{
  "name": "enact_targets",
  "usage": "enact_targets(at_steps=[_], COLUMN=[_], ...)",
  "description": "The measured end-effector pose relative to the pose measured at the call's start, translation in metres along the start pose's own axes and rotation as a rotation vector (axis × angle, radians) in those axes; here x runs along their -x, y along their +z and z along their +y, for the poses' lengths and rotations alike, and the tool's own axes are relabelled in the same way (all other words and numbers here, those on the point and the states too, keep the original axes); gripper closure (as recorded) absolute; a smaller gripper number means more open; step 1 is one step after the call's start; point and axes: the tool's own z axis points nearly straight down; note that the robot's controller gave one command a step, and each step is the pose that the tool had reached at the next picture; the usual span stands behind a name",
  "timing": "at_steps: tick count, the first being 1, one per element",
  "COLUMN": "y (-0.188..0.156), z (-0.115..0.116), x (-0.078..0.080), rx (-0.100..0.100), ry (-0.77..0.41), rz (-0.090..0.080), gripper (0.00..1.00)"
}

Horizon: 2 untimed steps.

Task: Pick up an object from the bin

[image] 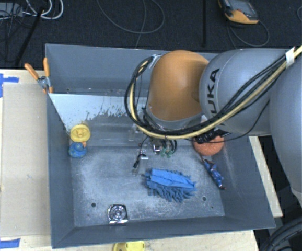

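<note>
End effector [152, 150] hangs mid-bin, its opening and hold impossible to tell; blue bristly toy [170, 184] lies just nearside, slightly right, long axis left-right.

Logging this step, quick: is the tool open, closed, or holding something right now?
Tool: cannot be told; it sits under the orange wrist cover, near the blue bristly thing.

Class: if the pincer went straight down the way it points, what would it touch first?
The pincer would probably meet the bare bin floor, just short of the blue ribbed object; depth is unclear, so it might clip that object's edge.
</note>
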Motion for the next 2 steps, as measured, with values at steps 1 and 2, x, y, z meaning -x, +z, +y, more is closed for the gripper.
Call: enact_targets(at_steps=[1,2], y=[0.008,0.03], z=[-0.05,-0.065], x=[0.014,-0.028], rx=[0.001,-0.002], ry=[0.093,0.161], rz=[-0.001,-0.001], gripper=[0.0,0.0])
